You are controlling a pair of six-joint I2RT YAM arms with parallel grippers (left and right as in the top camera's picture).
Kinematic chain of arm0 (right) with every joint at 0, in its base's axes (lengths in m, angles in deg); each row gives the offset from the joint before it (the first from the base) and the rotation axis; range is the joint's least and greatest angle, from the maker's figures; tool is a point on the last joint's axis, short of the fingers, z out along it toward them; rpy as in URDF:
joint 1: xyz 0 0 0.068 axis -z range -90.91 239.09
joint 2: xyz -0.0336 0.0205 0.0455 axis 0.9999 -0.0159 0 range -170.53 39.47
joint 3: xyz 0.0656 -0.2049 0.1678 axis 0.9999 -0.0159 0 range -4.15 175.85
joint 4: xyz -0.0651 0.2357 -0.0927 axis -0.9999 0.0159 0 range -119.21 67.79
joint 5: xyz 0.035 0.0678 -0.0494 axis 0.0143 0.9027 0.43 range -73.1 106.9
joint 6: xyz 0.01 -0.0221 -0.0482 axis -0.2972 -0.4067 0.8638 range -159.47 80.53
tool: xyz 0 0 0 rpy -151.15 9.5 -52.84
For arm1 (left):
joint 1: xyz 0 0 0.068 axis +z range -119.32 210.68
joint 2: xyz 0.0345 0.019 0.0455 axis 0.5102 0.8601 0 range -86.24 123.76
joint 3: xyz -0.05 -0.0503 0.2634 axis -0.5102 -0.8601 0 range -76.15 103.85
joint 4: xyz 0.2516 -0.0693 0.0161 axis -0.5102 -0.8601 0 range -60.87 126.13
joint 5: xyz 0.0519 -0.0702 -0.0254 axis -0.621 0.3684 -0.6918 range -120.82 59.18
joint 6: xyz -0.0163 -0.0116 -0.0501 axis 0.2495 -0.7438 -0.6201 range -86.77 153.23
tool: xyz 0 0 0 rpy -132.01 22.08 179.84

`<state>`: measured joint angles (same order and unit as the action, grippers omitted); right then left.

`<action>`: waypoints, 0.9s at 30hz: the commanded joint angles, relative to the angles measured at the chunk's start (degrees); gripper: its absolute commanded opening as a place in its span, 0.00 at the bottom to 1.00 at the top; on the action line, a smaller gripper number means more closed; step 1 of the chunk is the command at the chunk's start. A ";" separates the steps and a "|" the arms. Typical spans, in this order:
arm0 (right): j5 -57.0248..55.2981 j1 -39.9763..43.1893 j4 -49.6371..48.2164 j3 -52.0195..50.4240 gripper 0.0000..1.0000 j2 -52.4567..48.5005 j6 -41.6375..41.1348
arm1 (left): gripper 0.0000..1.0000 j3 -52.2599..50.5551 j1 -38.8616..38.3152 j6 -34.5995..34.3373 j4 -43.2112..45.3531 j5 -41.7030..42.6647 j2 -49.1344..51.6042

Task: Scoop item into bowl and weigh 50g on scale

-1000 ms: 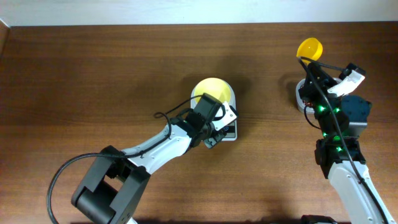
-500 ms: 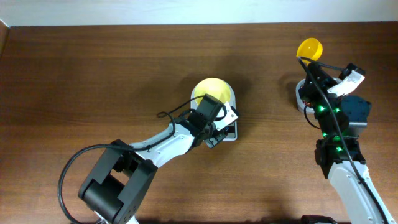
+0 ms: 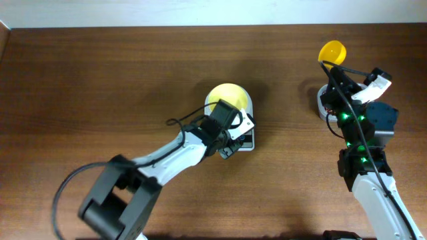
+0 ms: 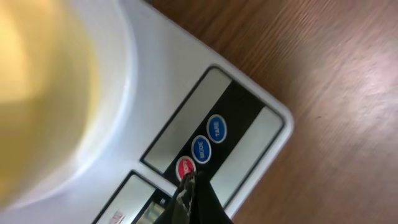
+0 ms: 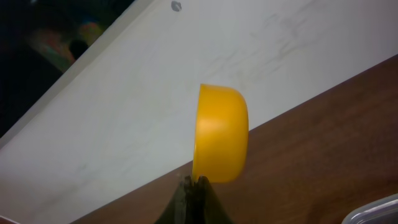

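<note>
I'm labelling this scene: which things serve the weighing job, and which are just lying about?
Job: bowl, scale, yellow scoop in right end effector, clear tub, left end effector on the scale.
Just there: wooden table, white wall.

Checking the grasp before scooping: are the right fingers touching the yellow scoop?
Touching. The right wrist view shows the right gripper shut on the lower edge of the yellow scoop, with no gap between fingers and scoop.

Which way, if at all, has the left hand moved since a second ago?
No. The left hand stays at the button panel of the scale, in the same spot beside the bowl.
</note>
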<state>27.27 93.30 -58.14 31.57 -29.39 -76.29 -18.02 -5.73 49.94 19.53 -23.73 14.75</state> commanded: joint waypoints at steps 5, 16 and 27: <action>-0.11 0.37 -0.20 0.96 0.04 0.07 0.52 | 0.00 4.31 1.81 -3.63 0.74 0.63 -18.53; -1.05 0.37 -0.20 0.96 0.04 0.07 0.52 | 0.00 4.70 38.14 -9.81 17.55 -3.19 -28.00; -2.69 0.37 -0.50 0.96 0.04 -1.49 -1.88 | 0.06 4.72 44.02 -15.87 27.39 -1.31 -16.57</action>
<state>25.31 93.30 -58.12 31.60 -30.57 -77.47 -13.78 38.16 37.26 46.59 -30.00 -2.71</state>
